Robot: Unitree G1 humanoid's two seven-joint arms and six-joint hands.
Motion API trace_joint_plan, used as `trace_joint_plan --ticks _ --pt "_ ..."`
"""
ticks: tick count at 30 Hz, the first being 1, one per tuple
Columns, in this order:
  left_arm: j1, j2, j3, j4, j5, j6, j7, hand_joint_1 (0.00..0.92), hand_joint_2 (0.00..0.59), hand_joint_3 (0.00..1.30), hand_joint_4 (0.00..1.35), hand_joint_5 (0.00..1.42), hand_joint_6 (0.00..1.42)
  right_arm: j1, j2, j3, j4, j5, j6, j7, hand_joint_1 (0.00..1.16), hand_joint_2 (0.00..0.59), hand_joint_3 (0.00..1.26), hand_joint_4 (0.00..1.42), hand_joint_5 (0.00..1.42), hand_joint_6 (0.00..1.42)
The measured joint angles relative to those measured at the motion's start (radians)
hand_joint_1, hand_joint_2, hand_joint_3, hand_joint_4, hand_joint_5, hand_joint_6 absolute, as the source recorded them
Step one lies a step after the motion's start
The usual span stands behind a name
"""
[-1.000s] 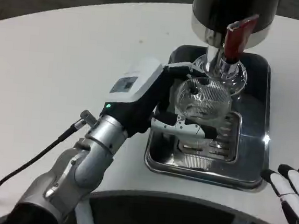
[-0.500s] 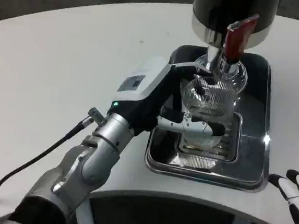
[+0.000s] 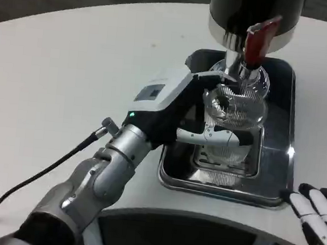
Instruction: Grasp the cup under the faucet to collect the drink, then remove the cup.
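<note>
From the head view, the left hand [image 3: 179,109] is wrapped around the cup [image 3: 233,114], a clear ribbed glass, with fingers along its near side and over its far rim. Over the last second this hand has barely moved the cup, and the cup's mouth still sits directly beneath the faucet [image 3: 250,64] of the black dispenser [image 3: 256,13]. The red lever [image 3: 258,38] hangs just above the rim. That puts the cup where the drink would fall, so I judge the placing step close to done and the collecting step next. Whether any liquid is running, or lies in the cup, is hard to tell through the ribbed glass. The right hand [image 3: 316,219] waits at the lower right edge of the white bench [image 3: 59,73], fingers stretched apart and holding nothing, its fingertips at the tray's near right corner in the view.
</note>
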Motion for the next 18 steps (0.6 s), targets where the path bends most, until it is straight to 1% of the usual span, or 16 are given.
trace_joint_plan --ticks 2,4,7,9,11,13,18 --pt "-0.001 0.000 -0.001 0.000 0.000 0.000 0.000 0.380 0.105 0.47 0.53 0.87 1.28 0.000 0.000 0.029 0.000 0.000 -0.029 0.000 0.52 0.448 0.06 0.00 0.00 0.00" --pt "-0.001 0.000 -0.002 0.000 0.000 0.000 0.000 0.372 0.107 0.45 0.51 0.84 1.26 0.000 0.000 0.057 0.000 0.000 -0.061 0.001 0.52 0.448 0.06 0.00 0.00 0.00" --pt "-0.001 0.000 -0.002 0.000 0.000 0.001 -0.001 0.345 0.106 0.42 0.47 0.77 1.23 0.004 0.000 0.079 0.000 0.000 -0.086 0.003 0.52 0.448 0.06 0.00 0.00 0.00" --pt "-0.001 0.000 -0.003 0.000 0.000 0.003 -0.005 0.324 0.106 0.41 0.45 0.75 1.21 0.012 0.000 0.102 0.000 0.000 -0.113 0.006 0.52 0.448 0.06 0.00 0.00 0.00" --pt "-0.001 0.000 -0.003 0.000 -0.001 0.005 -0.007 0.305 0.102 0.39 0.42 0.72 1.19 0.016 0.000 0.114 0.000 0.000 -0.126 0.006 0.52 0.448 0.06 0.00 0.00 0.00" --pt "-0.001 0.000 -0.003 -0.002 -0.001 0.005 -0.012 0.287 0.099 0.35 0.37 0.68 1.16 0.021 0.000 0.126 0.000 0.000 -0.134 0.006 0.52 0.448 0.06 0.00 0.00 0.00" --pt "-0.001 0.000 -0.003 -0.015 -0.003 0.005 -0.039 0.255 0.089 0.31 0.31 0.63 1.12 0.033 0.000 0.137 0.000 -0.001 -0.140 0.006 0.52 0.448 0.06 0.00 0.00 0.00"
